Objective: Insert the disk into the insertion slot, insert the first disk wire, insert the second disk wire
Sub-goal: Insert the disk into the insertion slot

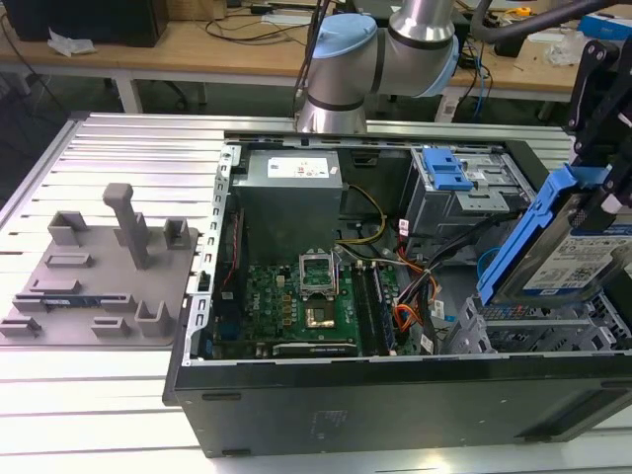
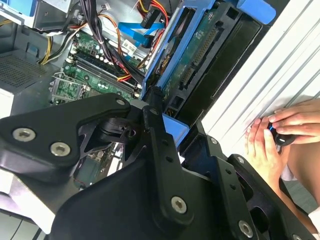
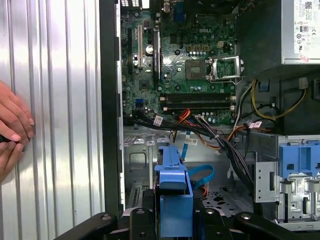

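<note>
In the exterior view my gripper (image 1: 600, 188) hangs at the exterior view's right, shut on the disk (image 1: 565, 259), a silver drive with a white label in a bright blue carrier. The disk is tilted and held just above the insertion slot (image 1: 533, 331), a low grey perforated cage in the open computer case. In the second wrist view the disk (image 2: 195, 60) shows its green circuit side, with the black gripper (image 2: 172, 120) clamped on its blue frame. The blue carrier (image 3: 172, 195) stands edge-on over the grey cage floor (image 3: 220, 197) in the first wrist view.
A taller grey cage with a blue latch (image 1: 449, 173) stands behind the slot. Coloured wires (image 1: 415, 296) run between the motherboard (image 1: 296, 296) and the cages. A person's hands (image 2: 270, 140) rest on the ribbed table beside the case. A grey fixture plate (image 1: 99, 267) lies at the exterior view's left.
</note>
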`<state>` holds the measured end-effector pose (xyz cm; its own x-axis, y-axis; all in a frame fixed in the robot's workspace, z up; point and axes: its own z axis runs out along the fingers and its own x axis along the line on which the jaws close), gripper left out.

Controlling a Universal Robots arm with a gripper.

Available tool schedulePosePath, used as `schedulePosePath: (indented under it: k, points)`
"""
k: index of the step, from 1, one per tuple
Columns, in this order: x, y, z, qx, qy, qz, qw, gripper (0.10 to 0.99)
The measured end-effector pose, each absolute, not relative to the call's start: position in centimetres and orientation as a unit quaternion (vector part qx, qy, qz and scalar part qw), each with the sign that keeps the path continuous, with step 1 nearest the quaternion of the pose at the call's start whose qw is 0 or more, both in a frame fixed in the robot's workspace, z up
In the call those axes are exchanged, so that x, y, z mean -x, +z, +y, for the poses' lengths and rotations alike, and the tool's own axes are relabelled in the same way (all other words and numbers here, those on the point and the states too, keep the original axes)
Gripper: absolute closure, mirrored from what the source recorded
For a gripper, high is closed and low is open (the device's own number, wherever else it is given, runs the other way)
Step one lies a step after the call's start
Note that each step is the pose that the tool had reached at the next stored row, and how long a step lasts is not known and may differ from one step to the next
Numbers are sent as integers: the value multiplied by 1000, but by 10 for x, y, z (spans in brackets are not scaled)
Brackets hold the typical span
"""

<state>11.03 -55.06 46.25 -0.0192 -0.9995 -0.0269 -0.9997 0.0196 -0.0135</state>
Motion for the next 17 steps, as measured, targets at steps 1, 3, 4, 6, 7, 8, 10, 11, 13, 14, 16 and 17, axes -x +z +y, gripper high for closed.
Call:
schedulePosePath:
  k: [1, 3, 4, 6, 7, 8, 10, 11, 13, 14, 16, 17]
  points:
    - [-110, 462, -551, 700, 5, 714, 14, 722]
    - [-110, 461, -551, 700, 5, 714, 14, 722]
    - [-110, 460, -551, 700, 5, 714, 14, 722]
    - [-111, 459, -551, 700, 5, 714, 14, 722]
    - [-111, 459, -552, 700, 5, 714, 14, 722]
    - [-111, 459, -552, 700, 5, 714, 14, 722]
    - [-111, 458, -553, 700, 5, 714, 14, 722]
    - [-111, 458, -553, 700, 5, 714, 14, 722]
    - [-111, 457, -553, 700, 5, 714, 14, 722]
    - [-111, 456, -553, 700, 5, 714, 14, 722]
    - [-112, 456, -553, 700, 5, 714, 14, 722]
    - [-112, 455, -553, 700, 5, 714, 14, 722]
